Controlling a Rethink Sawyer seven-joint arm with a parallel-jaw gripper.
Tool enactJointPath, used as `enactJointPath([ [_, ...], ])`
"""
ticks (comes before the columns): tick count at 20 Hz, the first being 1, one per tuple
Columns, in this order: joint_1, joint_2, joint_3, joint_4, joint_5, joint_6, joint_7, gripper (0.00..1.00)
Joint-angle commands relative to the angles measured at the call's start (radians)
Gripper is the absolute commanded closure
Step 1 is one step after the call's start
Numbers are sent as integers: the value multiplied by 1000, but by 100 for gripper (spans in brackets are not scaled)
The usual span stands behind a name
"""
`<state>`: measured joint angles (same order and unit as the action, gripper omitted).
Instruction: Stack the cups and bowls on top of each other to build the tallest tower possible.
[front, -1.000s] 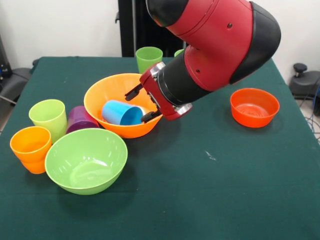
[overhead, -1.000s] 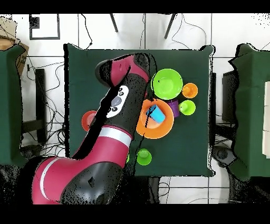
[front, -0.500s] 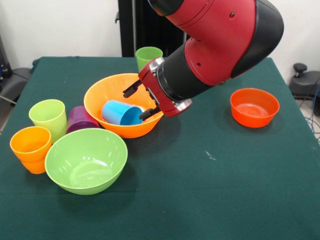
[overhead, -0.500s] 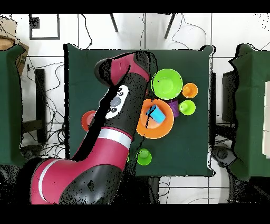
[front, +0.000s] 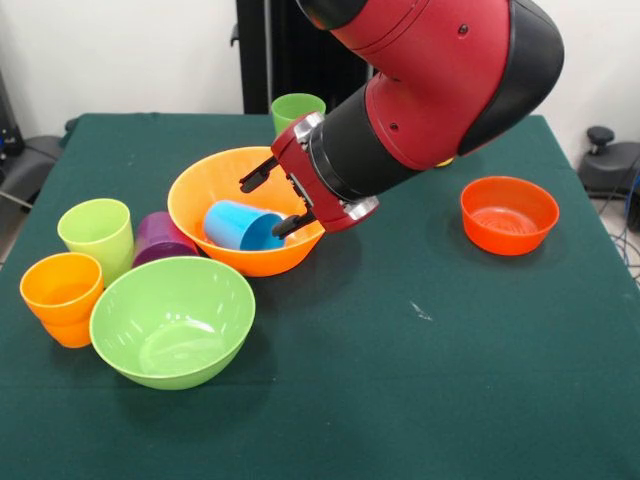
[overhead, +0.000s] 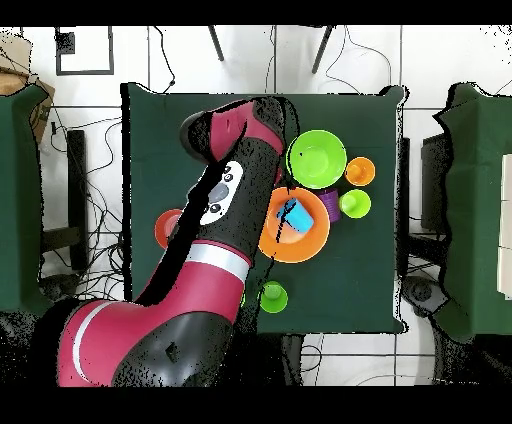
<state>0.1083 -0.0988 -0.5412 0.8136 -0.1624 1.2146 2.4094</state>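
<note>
A large orange bowl (front: 198, 186) (overhead: 300, 246) holds a blue cup (front: 242, 227) (overhead: 294, 215) lying on its side. My gripper (front: 270, 202) hangs open over the bowl's right half, just right of the blue cup, with nothing between its fingers. A lime-green bowl (front: 172, 320) (overhead: 318, 157) sits in front of the orange one. To its left are a lime cup (front: 97, 234), a purple cup (front: 160, 240) and an orange cup (front: 62, 297). A green cup (front: 297, 115) stands behind the orange bowl. A small red-orange bowl (front: 508, 213) sits alone at the right.
The thick red and black arm (front: 430, 90) slants across the table's middle and hides part of it in the overhead view. The green cloth (front: 420, 380) covers the table's near right part.
The gripper has shifted a little to the left, further over the orange bowl and closer to the blue cup. It stays open. Cups and bowls have not moved.
</note>
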Motion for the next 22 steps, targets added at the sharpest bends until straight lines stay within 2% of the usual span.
enactJointPath([
  [1,2,13,83,42,-62,1,-125,0],
  [15,4,43,66,16,-72,48,-128,0],
  [22,5,41,65,37,-67,45,-118,0],
])
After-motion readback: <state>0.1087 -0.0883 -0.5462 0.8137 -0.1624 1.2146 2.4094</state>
